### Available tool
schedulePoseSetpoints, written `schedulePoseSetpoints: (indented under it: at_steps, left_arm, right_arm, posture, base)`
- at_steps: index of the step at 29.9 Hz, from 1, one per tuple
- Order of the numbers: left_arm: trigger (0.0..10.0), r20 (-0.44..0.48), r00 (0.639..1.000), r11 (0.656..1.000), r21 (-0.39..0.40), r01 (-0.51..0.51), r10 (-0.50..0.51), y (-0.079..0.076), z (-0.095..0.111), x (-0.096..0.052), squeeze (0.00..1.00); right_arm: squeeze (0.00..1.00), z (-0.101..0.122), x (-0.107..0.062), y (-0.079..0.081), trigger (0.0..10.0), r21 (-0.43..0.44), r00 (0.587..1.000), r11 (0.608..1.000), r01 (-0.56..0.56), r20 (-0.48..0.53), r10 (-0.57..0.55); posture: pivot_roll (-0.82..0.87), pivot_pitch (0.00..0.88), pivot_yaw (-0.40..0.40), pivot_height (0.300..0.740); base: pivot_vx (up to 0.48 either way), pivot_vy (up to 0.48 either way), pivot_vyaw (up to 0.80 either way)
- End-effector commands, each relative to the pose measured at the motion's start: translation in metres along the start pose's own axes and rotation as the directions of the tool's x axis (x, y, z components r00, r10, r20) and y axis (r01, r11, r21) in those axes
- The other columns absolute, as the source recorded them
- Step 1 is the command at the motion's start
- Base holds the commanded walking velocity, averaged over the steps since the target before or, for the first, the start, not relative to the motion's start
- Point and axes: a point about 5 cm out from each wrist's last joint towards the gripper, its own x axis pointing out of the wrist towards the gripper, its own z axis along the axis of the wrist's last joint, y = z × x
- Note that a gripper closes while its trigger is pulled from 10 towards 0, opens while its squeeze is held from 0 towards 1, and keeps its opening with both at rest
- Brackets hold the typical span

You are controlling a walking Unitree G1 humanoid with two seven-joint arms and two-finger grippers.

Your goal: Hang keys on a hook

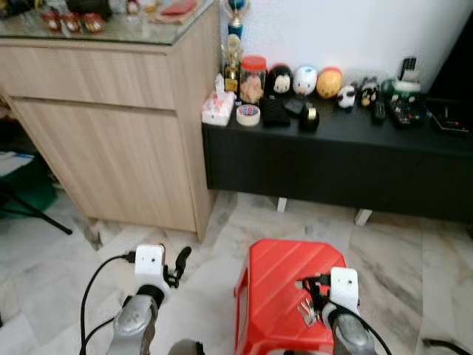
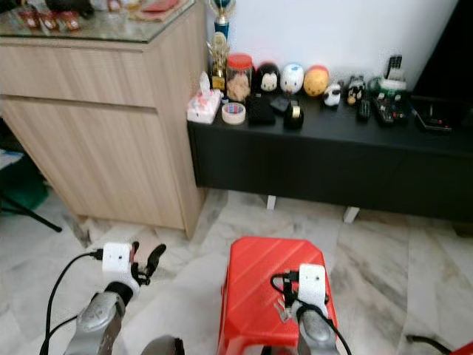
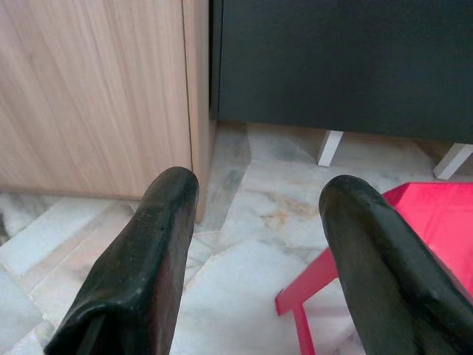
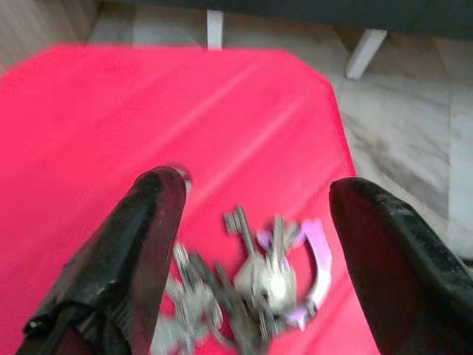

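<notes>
Jaws spread wide, the right gripper (image 4: 255,222) hovers low over the keys (image 4: 255,292) lying on the red stool (image 1: 277,285), apparently lined up to pinch them, while the left gripper (image 3: 255,244), equally wide and holding nothing, waits over the marble floor (image 1: 392,251).

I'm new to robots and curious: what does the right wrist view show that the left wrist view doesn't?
Right wrist view alone: a bunch of keys lying on the stool top between the right gripper and its open fingers. Left wrist view alone: the left gripper open over the floor. Both: the wooden cabinet, red stool, marble floor and black bench.
</notes>
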Motion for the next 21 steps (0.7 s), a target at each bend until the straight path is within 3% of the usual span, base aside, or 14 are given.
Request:
schedulePoseSetpoints:
  at_steps: [1,6,12,13,14,15,18,19,20,21]
  left_arm:
    - [10.0,-0.016,1.000,1.000,0.003,0.010,-0.010,-0.002,-0.003,-0.001,0.00]
    - [10.0,-0.021,1.000,1.000,0.004,0.012,-0.012,-0.002,-0.003,0.000,0.00]
    - [10.0,-0.023,1.000,1.000,0.006,0.013,-0.013,-0.002,-0.003,0.000,0.00]
    - [10.0,-0.025,1.000,1.000,0.006,0.013,-0.013,-0.003,-0.004,0.000,0.00]
    - [10.0,-0.025,1.000,1.000,0.006,0.013,-0.013,-0.003,-0.004,0.000,0.00]
    - [10.0,-0.027,1.000,1.000,0.007,0.015,-0.015,-0.003,-0.004,0.000,0.00]
    - [10.0,-0.026,1.000,1.000,0.009,0.015,-0.015,-0.004,-0.004,0.000,0.00]
    - [10.0,-0.025,1.000,1.000,0.009,0.015,-0.015,-0.004,-0.004,0.000,0.00]
    - [10.0,-0.024,1.000,1.000,0.009,0.015,-0.015,-0.004,-0.003,0.001,0.00]
    - [10.0,-0.021,1.000,1.000,0.009,0.015,-0.015,-0.004,-0.002,0.001,0.00]
  right_arm:
    - [0.00,-0.008,-0.002,-0.003,10.0,-0.029,0.999,1.000,0.009,-0.043,-0.011]
    - [0.00,-0.019,-0.003,-0.005,10.0,-0.073,0.990,0.997,-0.033,-0.138,0.022]
    - [0.02,-0.017,-0.002,-0.006,10.0,-0.112,0.986,0.992,-0.063,-0.161,0.044]
    - [0.76,-0.013,0.000,-0.006,10.0,-0.113,0.986,0.991,-0.070,-0.159,0.051]
    - [0.76,-0.013,0.000,-0.006,10.0,-0.113,0.986,0.991,-0.070,-0.159,0.051]
    - [0.90,-0.009,0.002,-0.005,10.0,-0.117,0.986,0.990,-0.079,-0.156,0.061]
    - [0.89,-0.005,0.004,-0.002,10.0,-0.125,0.984,0.987,-0.099,-0.159,0.078]
    - [0.44,-0.004,0.004,0.000,10.0,-0.134,0.984,0.985,-0.107,-0.157,0.086]
    - [0.15,-0.001,0.005,0.002,10.0,-0.145,0.984,0.983,-0.116,-0.155,0.093]
    - [0.00,0.002,0.006,0.005,10.0,-0.181,0.983,0.975,-0.129,-0.155,0.102]
  posture:
    - [0.02,0.009,-0.049,0.646]
    - [0.02,0.010,-0.047,0.646]
    - [0.02,0.012,-0.044,0.646]
    - [0.02,0.012,-0.044,0.646]
    - [0.02,0.012,-0.044,0.646]
    - [0.02,0.012,-0.044,0.646]
    - [0.02,0.018,-0.043,0.646]
    - [0.02,0.022,-0.042,0.646]
    - [0.02,0.022,-0.042,0.646]
    - [0.02,0.023,-0.042,0.646]
  base:
    - [0.000,0.000,0.00]
    - [0.000,0.000,0.00]
    - [0.000,0.000,0.00]
    - [0.000,0.000,0.00]
    - [0.000,0.000,0.00]
    - [0.000,0.000,0.00]
    - [0.000,0.000,0.00]
    - [0.000,0.000,0.00]
    - [0.000,0.000,0.00]
    - [0.000,0.000,0.00]
